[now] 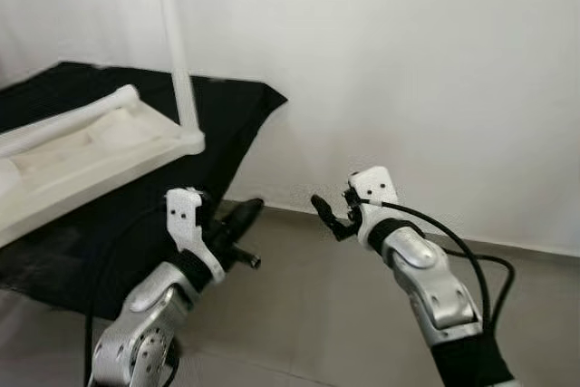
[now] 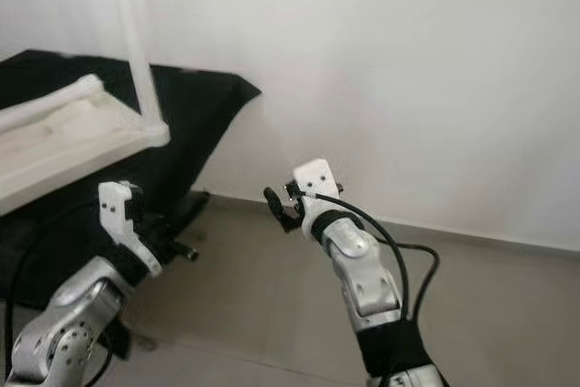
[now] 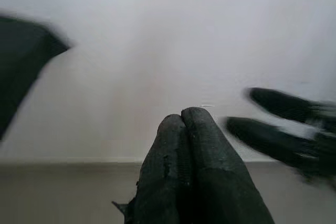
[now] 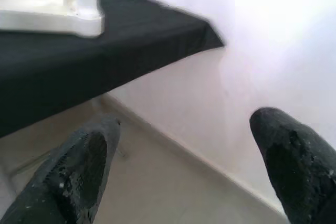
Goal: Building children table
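The children's table (image 1: 86, 147), white plastic and upside down, lay on a black-draped work surface (image 1: 227, 106) by the white wall (image 1: 408, 61), one leg (image 1: 178, 52) standing at its near corner and another (image 1: 68, 120) lying across it. The left gripper (image 1: 243, 215), fingers pressed together, hovered just off the cloth's edge; the right gripper (image 1: 328, 217), fingers apart, hung empty over the floor (image 1: 317, 314). A clean next move would likely mean turning toward the table and squaring up before reaching for the loose leg.
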Tool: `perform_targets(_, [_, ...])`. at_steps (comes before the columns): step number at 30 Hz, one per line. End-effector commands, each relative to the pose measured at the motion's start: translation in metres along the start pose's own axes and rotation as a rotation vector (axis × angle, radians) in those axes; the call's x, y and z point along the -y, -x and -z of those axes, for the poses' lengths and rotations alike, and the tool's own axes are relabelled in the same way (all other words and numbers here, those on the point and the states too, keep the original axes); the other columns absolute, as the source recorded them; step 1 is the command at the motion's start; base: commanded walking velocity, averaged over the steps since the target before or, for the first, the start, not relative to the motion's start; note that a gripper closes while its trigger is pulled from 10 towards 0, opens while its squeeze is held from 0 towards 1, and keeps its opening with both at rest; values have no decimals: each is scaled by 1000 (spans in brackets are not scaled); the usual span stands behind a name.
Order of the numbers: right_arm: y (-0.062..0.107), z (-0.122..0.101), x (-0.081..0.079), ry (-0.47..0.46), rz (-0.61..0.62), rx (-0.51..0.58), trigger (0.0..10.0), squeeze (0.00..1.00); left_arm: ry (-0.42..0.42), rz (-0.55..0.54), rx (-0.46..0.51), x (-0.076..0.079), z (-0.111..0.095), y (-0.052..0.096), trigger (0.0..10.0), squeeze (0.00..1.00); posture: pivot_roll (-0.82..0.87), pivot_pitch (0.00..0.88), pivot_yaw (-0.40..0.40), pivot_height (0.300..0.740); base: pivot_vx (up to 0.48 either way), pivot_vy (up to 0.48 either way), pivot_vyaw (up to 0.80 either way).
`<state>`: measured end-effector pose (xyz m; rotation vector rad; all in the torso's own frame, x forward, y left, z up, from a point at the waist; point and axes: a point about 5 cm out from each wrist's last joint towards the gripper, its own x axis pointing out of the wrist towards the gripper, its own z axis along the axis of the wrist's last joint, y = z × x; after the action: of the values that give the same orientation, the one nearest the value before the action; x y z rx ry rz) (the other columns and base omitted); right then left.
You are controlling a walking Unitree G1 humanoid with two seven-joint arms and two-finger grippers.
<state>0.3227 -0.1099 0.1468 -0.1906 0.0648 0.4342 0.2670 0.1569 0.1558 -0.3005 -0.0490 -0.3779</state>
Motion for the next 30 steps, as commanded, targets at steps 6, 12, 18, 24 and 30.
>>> perform_targets(6, [-3, 3, 6, -8, 57, -20, 10000, 0, -44, -160, -18, -13, 4, 1, 10000, 0, -86, 0, -12, 740, 0, 0, 0])
perform_targets(12, [-3, 3, 7, -10, 66, -21, 10000, 0, -73, -142, -22, -12, 4, 1, 10000, 0, -92, 0, -9, 740, 303, 0, 0])
perform_targets(18, [-4, -1, 5, -22, 38, 15, 10000, 0, -113, -183, -48, -19, 9, 7, 10000, 0, -85, 0, -13, 740, 471, 0, 666])
perform_targets(24, [-5, -1, 2, -45, -4, 30, 10000, 0, -109, -191, -47, -19, 10, 8, 10000, 0, -77, 0, -15, 740, 472, 0, 0])
perform_targets(30, [-5, -2, 1, -13, -14, 32, 10000, 0, -115, -181, -51, -19, 10, 6, 10000, 0, -76, 0, -11, 740, 464, 0, 116])
